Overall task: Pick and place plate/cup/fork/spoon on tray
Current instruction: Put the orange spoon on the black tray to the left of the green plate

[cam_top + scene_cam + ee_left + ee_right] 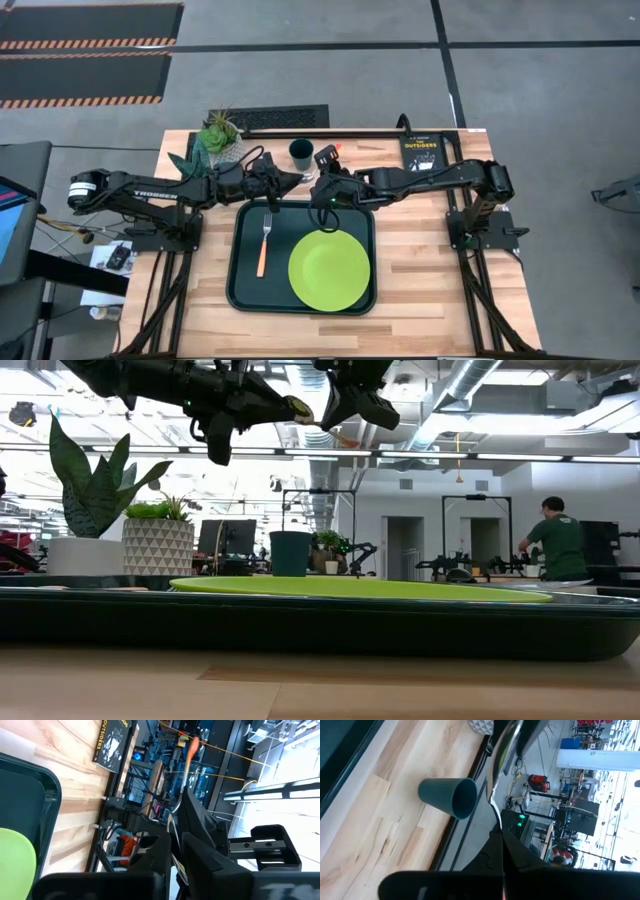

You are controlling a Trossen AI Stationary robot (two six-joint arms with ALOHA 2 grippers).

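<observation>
From above, you see the tray point(243, 290) in the middle of the table; the plate point(329, 270) lies on the tray's right half and the fork point(265, 240) on its left half, tines towards the far rim; the cup point(301, 152) stands upright on the wood just beyond the tray's far edge, off the tray; the plant pot point(222, 138) sits beyond the tray's far left corner and the book point(420, 151) beyond its far right corner; the left gripper point(292, 181) and the right gripper point(322, 192) meet tip to tip over the tray's far rim.

At table height, both grippers hang high above the tray, close together; the plate rests flat inside it, with the cup behind; a person stands far back in the room.

From the left wrist, you see the spoon point(190, 750) rising from between the closed fingers, orange handle outermost; that gripper is clamped on it, with the tray's corner and the plate below.

From the right wrist, the spoon's silver part runs out of fingers pinched together; this gripper grips it too; the cup shows beside the tray's edge.
</observation>
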